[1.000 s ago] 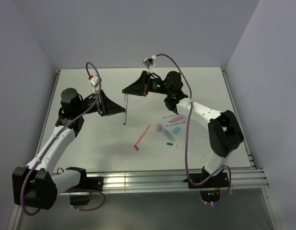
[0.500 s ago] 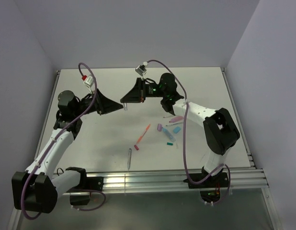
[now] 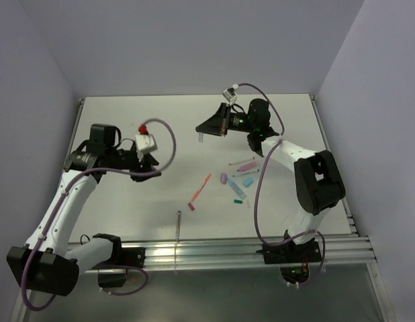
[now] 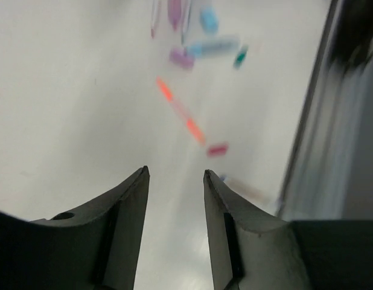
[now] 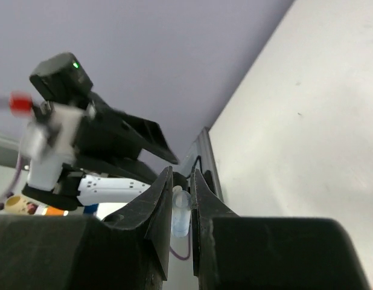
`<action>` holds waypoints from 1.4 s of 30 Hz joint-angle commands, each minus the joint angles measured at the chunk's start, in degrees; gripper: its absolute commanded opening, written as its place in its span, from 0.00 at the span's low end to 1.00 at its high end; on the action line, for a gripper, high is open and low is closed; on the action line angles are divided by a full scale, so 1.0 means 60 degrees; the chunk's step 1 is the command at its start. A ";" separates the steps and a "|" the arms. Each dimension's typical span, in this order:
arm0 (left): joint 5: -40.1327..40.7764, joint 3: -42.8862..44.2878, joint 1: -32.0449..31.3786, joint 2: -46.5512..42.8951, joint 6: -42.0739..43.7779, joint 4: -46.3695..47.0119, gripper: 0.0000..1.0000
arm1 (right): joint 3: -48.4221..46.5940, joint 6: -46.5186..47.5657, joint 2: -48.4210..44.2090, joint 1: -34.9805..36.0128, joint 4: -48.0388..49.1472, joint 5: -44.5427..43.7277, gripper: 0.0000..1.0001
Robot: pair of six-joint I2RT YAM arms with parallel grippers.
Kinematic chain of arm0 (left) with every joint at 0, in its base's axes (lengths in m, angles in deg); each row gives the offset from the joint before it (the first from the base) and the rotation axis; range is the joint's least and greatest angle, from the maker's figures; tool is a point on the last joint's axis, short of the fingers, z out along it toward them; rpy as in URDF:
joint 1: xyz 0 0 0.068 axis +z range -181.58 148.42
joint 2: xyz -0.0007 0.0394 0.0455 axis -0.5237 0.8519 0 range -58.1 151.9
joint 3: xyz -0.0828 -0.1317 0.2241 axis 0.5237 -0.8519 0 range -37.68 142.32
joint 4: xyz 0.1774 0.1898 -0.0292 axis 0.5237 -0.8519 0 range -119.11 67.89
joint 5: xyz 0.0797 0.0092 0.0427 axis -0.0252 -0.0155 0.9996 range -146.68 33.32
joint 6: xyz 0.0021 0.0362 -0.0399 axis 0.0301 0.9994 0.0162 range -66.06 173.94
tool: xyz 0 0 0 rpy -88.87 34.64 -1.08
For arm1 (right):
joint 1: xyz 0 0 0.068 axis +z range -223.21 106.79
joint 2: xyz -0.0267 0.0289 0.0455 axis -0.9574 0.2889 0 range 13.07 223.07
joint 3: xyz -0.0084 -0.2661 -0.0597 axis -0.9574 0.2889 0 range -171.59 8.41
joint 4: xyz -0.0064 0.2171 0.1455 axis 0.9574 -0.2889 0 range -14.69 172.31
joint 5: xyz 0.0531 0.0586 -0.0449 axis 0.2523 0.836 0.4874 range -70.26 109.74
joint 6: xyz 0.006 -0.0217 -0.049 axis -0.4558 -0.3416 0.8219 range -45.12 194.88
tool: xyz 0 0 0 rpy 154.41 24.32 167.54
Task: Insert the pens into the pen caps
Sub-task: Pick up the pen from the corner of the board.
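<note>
Between the nearly closed fingers of the right gripper [image 5: 180, 172] sits a short, pale translucent plastic cap [image 5: 180, 217], pinched at its sides. The left gripper [image 4: 175, 175] stands partly open with nothing in it. Ahead of its fingertips lie a slim orange-red plastic pen [image 4: 177, 109] and a small magenta cap [image 4: 216, 149], with a lilac cap [image 4: 181, 58] farther ahead. Off to their right, near the metal rail [image 3: 248, 249], lies a thin pale greyish pen with a dark tip [image 3: 180, 223].

The pen [image 3: 178, 225] that hung between the two grippers has dropped and now lies by the front rail [image 3: 214, 251]. The left gripper [image 4: 174, 174] has opened and swung away to the left. The right gripper [image 3: 202, 129] has drawn back to the right, carrying its cap [image 5: 180, 219].
</note>
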 commanded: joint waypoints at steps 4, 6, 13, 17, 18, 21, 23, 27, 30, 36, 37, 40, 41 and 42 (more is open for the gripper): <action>0.3806 -0.1029 -0.2449 0.0291 1.0036 -0.3252 0.48 | 0.0270 0.2432 -0.1568 -0.0684 -0.1955 0.0028 0.00; 0.4194 -0.1834 -0.3578 0.0015 1.1308 -0.2419 0.48 | 0.0358 0.2684 -0.1933 -0.1078 -0.2409 0.0145 0.00; 0.5014 -0.3491 -0.5878 0.0186 1.4052 -0.0500 0.45 | 0.0695 0.3300 -0.2491 -0.2003 -0.3144 0.0511 0.00; 0.5454 -0.3421 -0.7108 0.1036 1.4699 -0.0013 0.46 | 0.0783 0.3403 -0.2565 -0.2121 -0.3217 0.0643 0.00; 0.5629 -0.3289 -0.7285 0.1502 1.4670 -0.0028 0.45 | 0.0783 0.3418 -0.2565 -0.2121 -0.3217 0.0672 0.00; 0.5733 -0.2761 -0.7857 0.2221 1.4437 -0.0087 0.45 | 0.0798 0.3447 -0.2623 -0.2165 -0.3217 0.0745 0.00; 0.5938 -0.2614 -0.8120 0.2487 1.4567 -0.0232 0.43 | 0.0798 0.3447 -0.2623 -0.2223 -0.3217 0.0819 0.00; 0.6260 -0.2365 -0.8342 0.3276 1.4553 -0.0643 0.42 | 0.0856 0.3388 -0.2638 -0.2355 -0.3188 0.0965 0.00; 0.6583 -0.2160 -0.8357 0.3571 1.4408 -0.0818 0.41 | 0.0944 0.3447 -0.2711 -0.2428 -0.3188 0.1053 0.00; 0.6891 -0.1866 -0.8371 0.3558 1.4289 -0.1448 0.41 | 0.1032 0.3462 -0.2682 -0.2531 -0.3173 0.1185 0.00; 0.6905 -0.1866 -0.8357 0.3499 1.4289 -0.1550 0.41 | 0.1018 0.3476 -0.2682 -0.2531 -0.3173 0.1200 0.00; 0.6950 -0.1939 -0.8371 0.3294 1.4362 -0.1653 0.42 | 0.0959 0.3447 -0.2623 -0.2531 -0.3159 0.1215 0.00; 0.6935 -0.1983 -0.8371 0.3250 1.4420 -0.1668 0.42 | 0.0944 0.3447 -0.2580 -0.2546 -0.3159 0.1215 0.00; 0.6993 -0.1998 -0.8371 0.3279 1.4436 -0.1668 0.42 | 0.0930 0.3404 -0.2580 -0.2531 -0.3144 0.1229 0.00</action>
